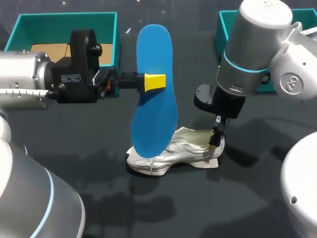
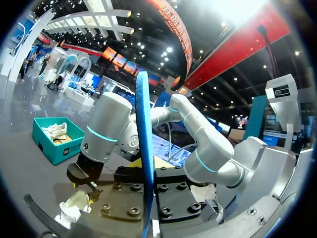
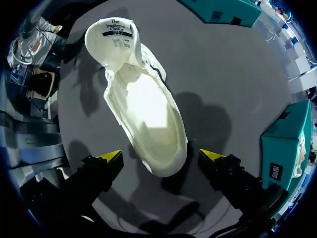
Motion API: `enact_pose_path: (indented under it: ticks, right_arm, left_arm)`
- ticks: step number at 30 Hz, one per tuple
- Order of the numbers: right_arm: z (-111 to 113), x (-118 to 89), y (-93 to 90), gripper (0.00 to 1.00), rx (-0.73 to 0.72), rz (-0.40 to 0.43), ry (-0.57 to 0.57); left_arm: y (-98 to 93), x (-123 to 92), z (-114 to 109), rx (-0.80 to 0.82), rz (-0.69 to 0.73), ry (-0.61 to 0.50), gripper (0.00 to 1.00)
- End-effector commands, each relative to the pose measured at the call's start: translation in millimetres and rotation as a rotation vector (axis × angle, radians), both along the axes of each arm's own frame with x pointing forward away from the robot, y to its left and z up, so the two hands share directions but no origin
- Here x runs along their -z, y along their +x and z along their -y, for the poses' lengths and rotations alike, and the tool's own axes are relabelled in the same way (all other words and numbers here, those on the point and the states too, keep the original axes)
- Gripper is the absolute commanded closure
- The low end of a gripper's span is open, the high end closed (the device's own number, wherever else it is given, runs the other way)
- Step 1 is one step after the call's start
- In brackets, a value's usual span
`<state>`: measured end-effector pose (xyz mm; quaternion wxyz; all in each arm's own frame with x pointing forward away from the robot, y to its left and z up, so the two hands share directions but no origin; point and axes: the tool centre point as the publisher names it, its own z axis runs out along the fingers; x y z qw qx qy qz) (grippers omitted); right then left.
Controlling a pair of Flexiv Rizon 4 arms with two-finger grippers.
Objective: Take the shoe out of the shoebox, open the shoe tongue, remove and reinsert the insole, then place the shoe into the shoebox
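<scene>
A dark grey bench (image 1: pixel 247 203) is seen; soft shadows are cast across it; overhead light is dully reflected.

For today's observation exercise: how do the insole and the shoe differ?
The insole is blue, the shoe white. The insole is held up in the air, clamped by the left gripper; the shoe lies on the table below the open right gripper. Both are foot-shaped.

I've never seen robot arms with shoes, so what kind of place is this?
Probably a robot workbench for practising shoe handling: a teal shoebox stands open, a white shoe lies on the dark table, and the left gripper holds a blue insole.
</scene>
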<state>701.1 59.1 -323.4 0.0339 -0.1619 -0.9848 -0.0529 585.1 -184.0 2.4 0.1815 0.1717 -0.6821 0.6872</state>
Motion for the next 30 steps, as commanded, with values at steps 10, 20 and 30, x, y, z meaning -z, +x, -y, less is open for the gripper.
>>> enact_pose_path:
  ticks: [10, 20, 30]
  right_arm:
    - [-37.5, 0.8, 23.8, 0.00, -0.078, -0.001, -0.027]
    - [-40.9, 2.5, 24.3, 0.00, -0.091, -0.010, -0.011]
    - [-66.1, 21.1, 39.0, 0.00, -0.134, -0.016, -0.014]
  left_arm:
    - [-3.0, -1.8, 4.6, -0.009, 0.000, 0.000, 1.00]
    - [-3.0, -1.8, 4.6, -0.009, 0.000, 0.000, 1.00]
    - [-3.0, -1.8, 4.6, -0.009, 0.000, 0.000, 1.00]
